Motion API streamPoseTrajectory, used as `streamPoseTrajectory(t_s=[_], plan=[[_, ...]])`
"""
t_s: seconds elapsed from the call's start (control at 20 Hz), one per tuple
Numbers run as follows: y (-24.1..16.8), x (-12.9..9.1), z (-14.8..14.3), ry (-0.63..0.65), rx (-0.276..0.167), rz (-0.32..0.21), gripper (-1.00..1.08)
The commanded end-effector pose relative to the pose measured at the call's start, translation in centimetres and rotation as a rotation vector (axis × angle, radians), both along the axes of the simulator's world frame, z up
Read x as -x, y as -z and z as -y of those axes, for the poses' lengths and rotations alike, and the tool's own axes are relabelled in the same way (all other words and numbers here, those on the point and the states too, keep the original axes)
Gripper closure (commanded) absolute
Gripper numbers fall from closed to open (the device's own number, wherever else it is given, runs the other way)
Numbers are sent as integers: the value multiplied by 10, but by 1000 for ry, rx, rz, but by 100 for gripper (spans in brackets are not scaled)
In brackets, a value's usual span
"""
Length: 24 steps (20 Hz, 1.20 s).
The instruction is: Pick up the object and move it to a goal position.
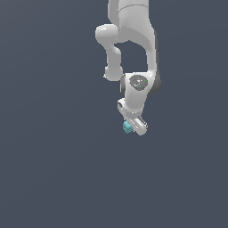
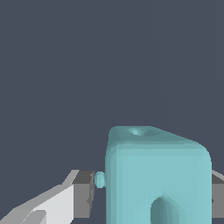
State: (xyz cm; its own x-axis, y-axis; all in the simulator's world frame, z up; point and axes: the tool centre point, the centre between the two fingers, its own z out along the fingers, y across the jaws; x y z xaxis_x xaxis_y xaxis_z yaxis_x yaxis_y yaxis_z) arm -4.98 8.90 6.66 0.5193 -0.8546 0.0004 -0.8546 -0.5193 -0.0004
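The object (image 1: 128,128) is a small teal blocky piece sitting at the tip of the white arm, between the fingers of my gripper (image 1: 132,125). In the wrist view the object (image 2: 157,170) looms large, with rounded edges, an arched notch in its near face and a dimple on one side. It fills the space inside my gripper (image 2: 151,192). One grey pad (image 2: 83,192) meets a small teal nub on the object's side, and the other pad (image 2: 217,192) lies against the opposite side. The gripper is shut on the object.
Around the arm (image 1: 133,26) both views show only a plain dark blue-grey background. No other objects, edges or goal marker show.
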Motion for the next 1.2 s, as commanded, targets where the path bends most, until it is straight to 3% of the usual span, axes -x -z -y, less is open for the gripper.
streamPoseTrajectory(t_s=[0.0, 1.15], plan=[[-13, -8, 0, 0, 0, 1, 108], [-170, -116, -7, 0, 1, 0, 108]])
